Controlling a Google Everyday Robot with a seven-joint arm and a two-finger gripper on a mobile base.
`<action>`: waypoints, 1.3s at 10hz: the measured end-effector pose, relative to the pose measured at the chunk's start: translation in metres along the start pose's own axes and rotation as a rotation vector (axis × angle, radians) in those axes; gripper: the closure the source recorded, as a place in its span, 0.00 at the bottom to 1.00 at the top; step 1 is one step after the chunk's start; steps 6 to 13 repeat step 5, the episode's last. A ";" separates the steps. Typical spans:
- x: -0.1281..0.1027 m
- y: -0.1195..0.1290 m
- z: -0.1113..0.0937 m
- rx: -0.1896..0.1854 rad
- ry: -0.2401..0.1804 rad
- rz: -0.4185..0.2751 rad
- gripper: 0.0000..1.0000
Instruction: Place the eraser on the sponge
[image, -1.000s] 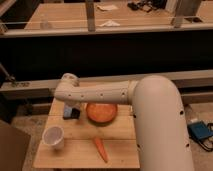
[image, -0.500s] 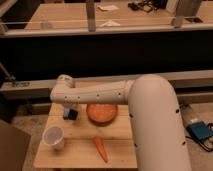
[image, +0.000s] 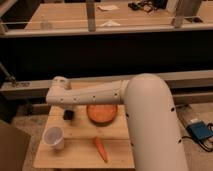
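Observation:
My arm reaches in from the right, and its wrist hangs over the back left of the small wooden table. Under the wrist, my gripper shows only as a small dark shape low over the tabletop, just left of the orange bowl. I cannot tell the black eraser apart from the dark gripper parts there. The sponge is hidden under the gripper and arm.
A white cup stands at the table's front left and a carrot lies at the front middle. A brown box stands left of the table. A blue object lies on the floor to the right. A dark counter runs behind the table.
The wrist has shifted slightly left over the table's back left. A blue-grey patch seen under it a second ago is now covered by the dark gripper.

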 end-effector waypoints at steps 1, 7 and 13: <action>-0.001 -0.001 0.000 0.006 0.009 -0.006 0.66; -0.001 -0.011 0.000 0.024 0.013 -0.013 0.94; -0.001 -0.011 0.000 0.024 0.013 -0.013 0.94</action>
